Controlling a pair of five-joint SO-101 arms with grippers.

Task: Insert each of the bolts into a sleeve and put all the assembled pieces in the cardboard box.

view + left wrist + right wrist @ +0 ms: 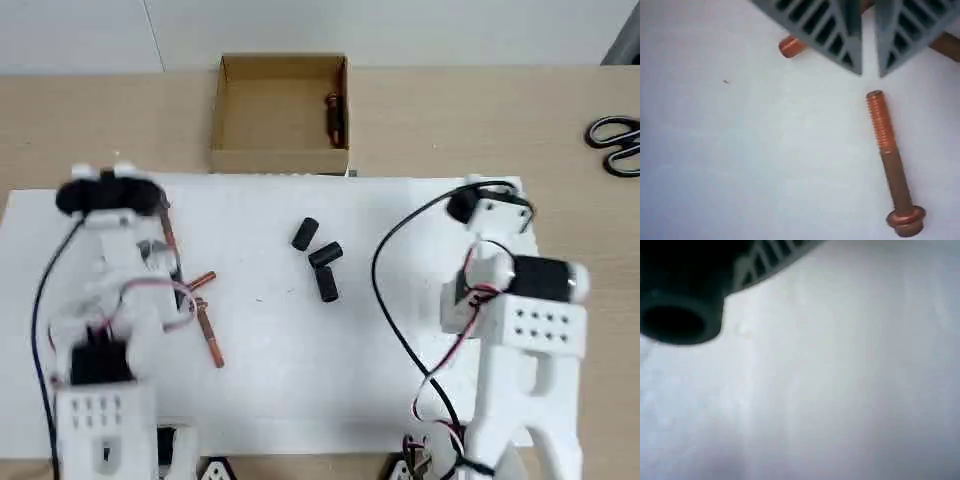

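1. The left gripper (869, 74) hangs low over the white sheet (740, 150). I cannot tell whether its jaws are clamped on anything.
2. Just past its tips the loose bolt (892, 160) lies flat on the sheet. It is copper-coloured, with its threaded end toward the gripper and its flanged head away.
3. The threaded end of a second bolt (790, 46) sticks out from behind the gripper on one side. The shaft of a third bolt (947, 46) shows on the other side.
4. The right gripper (478, 210) is over the right part of the sheet, well apart from the bolts. I cannot tell how its jaws stand.
5. In the right wrist view a black tube (677, 322) with a hollow end sits right against a ribbed grey part. It is too blurred to say whether it is held.
6. Three black sleeves lie on the sheet between the arms. The upper sleeve (305, 233) is slightly apart, and the middle sleeve (326, 253) is just beside the lower sleeve (327, 285).
7. The cardboard box (228, 110) stands on the table (450, 120) at the far edge of the sheet. Inside it, an assembled piece (335, 115) lies along the wall on the right arm's side.
8. Scissors (612, 145) lie on the bare table at the far right.
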